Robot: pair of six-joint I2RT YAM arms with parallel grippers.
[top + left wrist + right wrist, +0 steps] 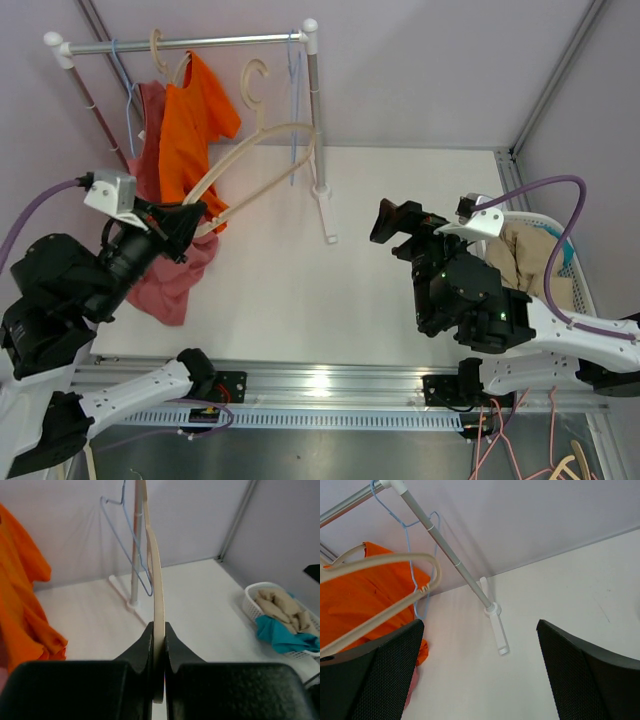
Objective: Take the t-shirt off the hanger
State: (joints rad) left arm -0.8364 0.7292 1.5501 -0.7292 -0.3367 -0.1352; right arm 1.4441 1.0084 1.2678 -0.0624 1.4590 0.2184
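My left gripper [190,218] is shut on one arm of a bare cream hanger [262,140], which it holds up in front of the rack; the left wrist view shows the hanger [156,580] pinched edge-on between the jaws of that gripper [159,645]. A pink t-shirt [172,275] droops from the rack's left side onto the table under that gripper. An orange t-shirt [195,125] hangs on the rail and shows in both wrist views, left [22,605] and right [360,597]. My right gripper [396,222] is open and empty over the table's middle [480,680].
The white rack [190,43] stands at the back, its right post [316,120] and foot [497,630] on the table. A blue wire hanger [294,100] hangs by that post. A white basket [572,262] of beige and teal clothes sits at the right.
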